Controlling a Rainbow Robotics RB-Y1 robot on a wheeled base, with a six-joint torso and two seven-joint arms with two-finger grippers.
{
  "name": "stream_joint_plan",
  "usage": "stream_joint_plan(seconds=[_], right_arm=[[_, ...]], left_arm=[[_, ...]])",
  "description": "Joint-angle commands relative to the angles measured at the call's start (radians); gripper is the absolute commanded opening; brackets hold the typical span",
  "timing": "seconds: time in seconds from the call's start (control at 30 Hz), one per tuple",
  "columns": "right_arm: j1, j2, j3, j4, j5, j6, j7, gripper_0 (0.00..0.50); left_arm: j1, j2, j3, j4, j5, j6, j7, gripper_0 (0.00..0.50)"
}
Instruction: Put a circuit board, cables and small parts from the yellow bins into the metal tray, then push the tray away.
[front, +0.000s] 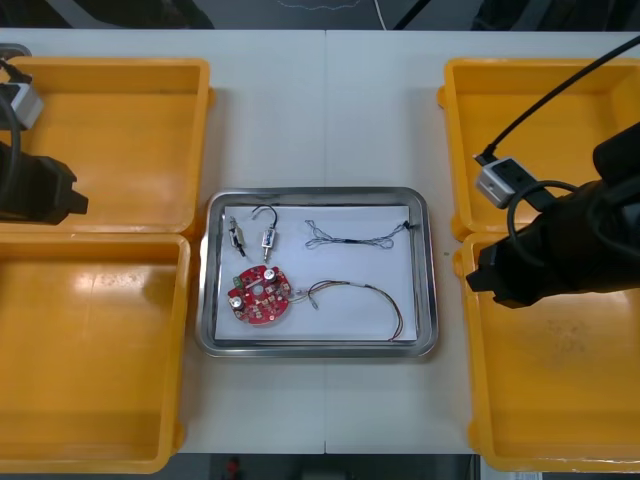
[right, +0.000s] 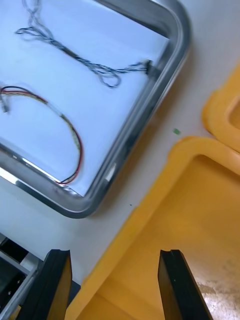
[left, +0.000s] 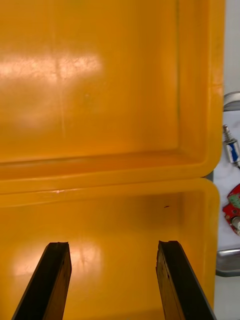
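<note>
- The metal tray lies in the middle of the table between the yellow bins, two at each side, so that either arm can reach it.
- Inside, on its white floor, I count one circuit board at the near left, two small metal parts at the far left with one short black cable curving between them, one twisted blue and white cable at the far right and one red and yellow cable at the near right.
- The things lie spread apart, none on top of another, probably because each was set down separately.
- The bin floors that show are bare, so I judge that the loading is done and only the push is left.
- The right gripper hangs over the left rim of the near right bin, just beside the tray, fingers apart and holding nothing; it seems well placed for pushing.
- The left gripper hovers where the two left bins meet, fingers also apart and empty, and is moving.
</note>
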Motion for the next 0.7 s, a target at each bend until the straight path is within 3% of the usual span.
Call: stream_joint_plan(seconds=[0.03,0.3,0.7], right_arm=[[-0.119,-0.026,0.153,-0.034,-0.017,0.003,-0.014,0.500],[-0.265,0.034,0.386,-0.030,0.001,0.003,0.026,0.500],[-0.387,0.188,0.653,0.125,0.155,-0.006,0.279,0.500]], left_arm=[[0.094,0.071,0.073,-0.040,0.018,0.006,-0.013,0.500],[0.206,0.079,0.108,-0.046,0.029,0.006,-0.015,0.500],[0.263,0.079,0.107,-0.043,0.045,0.006,-0.012,0.500]])
